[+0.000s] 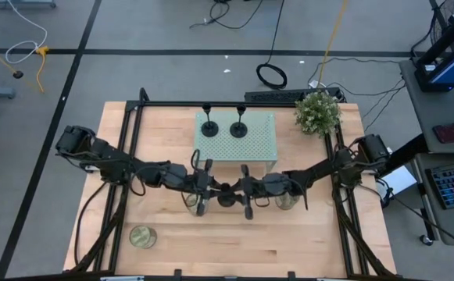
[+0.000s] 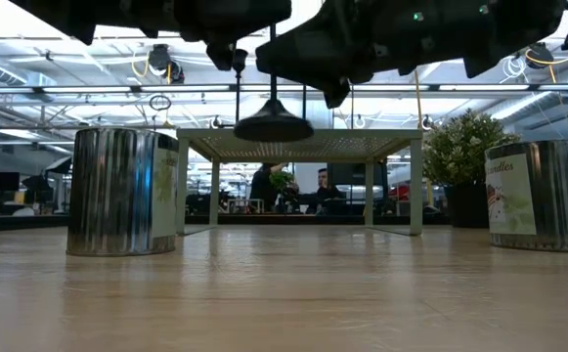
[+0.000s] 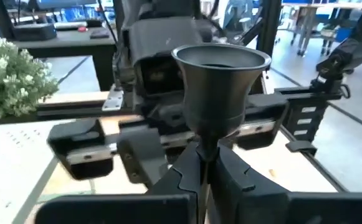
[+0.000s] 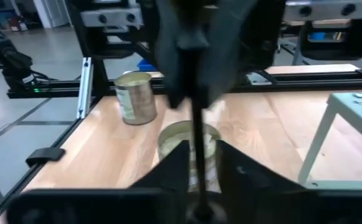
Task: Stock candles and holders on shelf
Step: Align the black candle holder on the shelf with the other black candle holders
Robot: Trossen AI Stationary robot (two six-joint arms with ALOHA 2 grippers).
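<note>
The third black candlestick holder [image 2: 273, 117] hangs above the wooden tabletop [image 1: 234, 250], just in front of the mint-green shelf [image 1: 236, 139]. Its stem is upright, with the disc base lowermost and clear of the wood, as the low view shows. In the left wrist view the cup top [image 3: 221, 81] stands directly above the left gripper [image 3: 207, 165], whose fingers are closed narrow on the stem below the cup. The right gripper [image 4: 196, 165] meets it from the opposite side at the table centre. The stem passes between its fingers, but whether they press on it cannot be determined.

Two holders [image 1: 209, 125] [image 1: 238, 125] already stand on the far half of the shelf. The near half of its perforated top is bare.

The shelf lies straight beyond the held holder, away from the robot, and both arms are about equally near it. The base appears roughly level with the shelf top, so a lift before the forward move is advisable.

One jar candle [image 1: 141, 236] sits well apart at the near left. Two more [image 1: 193, 201] [image 1: 286, 201] stand under the arms, one on each side. A potted plant [image 1: 317, 113] stands beside the shelf's right end.
</note>
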